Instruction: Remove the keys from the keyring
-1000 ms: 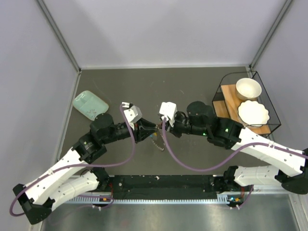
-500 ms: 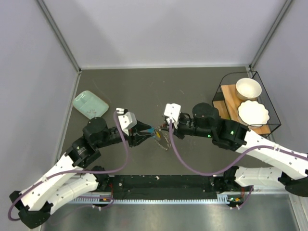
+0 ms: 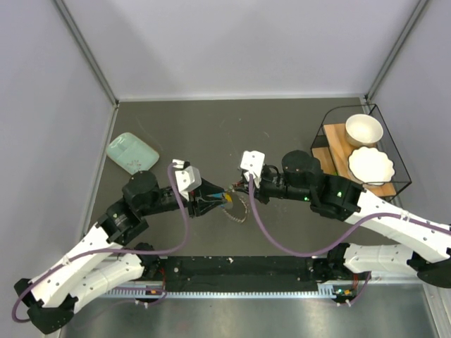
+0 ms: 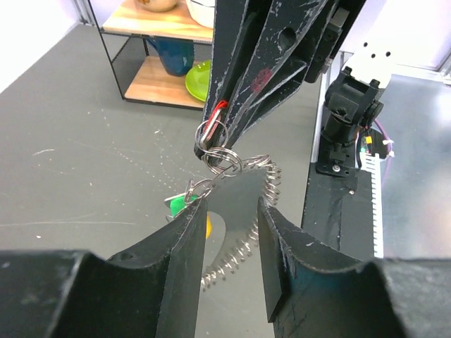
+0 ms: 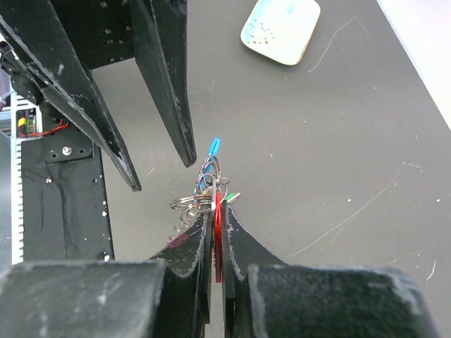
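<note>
Both claws meet tip to tip above the bench (image 3: pixel 246 127). The right claw (image 5: pixel 218 215) has its jaws closed flat on the red key (image 5: pixel 218 243). Just past its tips hangs the keyring (image 4: pixel 220 156), a cluster of metal loops carrying the green key (image 4: pixel 180 204) and blue key (image 5: pixel 213 148). A wire coil (image 4: pixel 270 183) trails below. The left claw (image 4: pixel 230 205) has its jaws apart and grips nothing; the loops sit just ahead of its gap. A mint box (image 5: pixel 282 28) lies well beyond the right claw. A rack (image 3: pixel 331 151) stands well beyond the left claw.

Red, green and blue keys (image 5: pixel 213 189); mint-green box (image 5: pixel 280 28); dark grey table (image 5: pixel 331 134).
</note>
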Motion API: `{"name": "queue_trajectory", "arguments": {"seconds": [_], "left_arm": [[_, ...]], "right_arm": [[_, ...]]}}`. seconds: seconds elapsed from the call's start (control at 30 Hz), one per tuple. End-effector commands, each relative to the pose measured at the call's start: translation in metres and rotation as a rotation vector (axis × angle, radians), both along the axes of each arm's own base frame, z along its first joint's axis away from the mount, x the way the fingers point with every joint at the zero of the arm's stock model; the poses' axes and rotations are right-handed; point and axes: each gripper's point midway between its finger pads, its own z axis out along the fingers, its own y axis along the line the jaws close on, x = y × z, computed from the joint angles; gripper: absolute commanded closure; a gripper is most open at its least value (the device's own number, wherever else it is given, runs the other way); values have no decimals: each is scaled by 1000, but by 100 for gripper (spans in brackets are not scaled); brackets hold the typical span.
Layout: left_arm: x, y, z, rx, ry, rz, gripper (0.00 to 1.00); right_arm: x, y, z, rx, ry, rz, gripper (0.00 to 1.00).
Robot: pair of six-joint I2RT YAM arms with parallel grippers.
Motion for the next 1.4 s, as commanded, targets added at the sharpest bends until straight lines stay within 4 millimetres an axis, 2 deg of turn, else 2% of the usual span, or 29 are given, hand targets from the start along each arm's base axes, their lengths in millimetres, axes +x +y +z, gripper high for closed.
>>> {"name": "queue_trajectory", "arguments": {"seconds": [0.0,0.3,0.5,0.63,1.07,1.37], "left_arm": [[-3,-6,24,-61,-34,-37,60],[4,-3,25,-92,-42,9,61],[4,2,27,-101,-63,30,61],[4,5,26,-99,-98,41,61],[0,21,28,-84,-149,79,63],[-3,16,24,-78,-133,47,66]], "right_arm": [[-3,6,35,120,-30,12,100],[-7,12,38,155,22,21,100],[-12,21,54,215,127,24,100],[-11,26,57,238,203,4,100],[-3,33,51,251,323,-29,100],[-1,33,52,258,326,-39,100]]}}
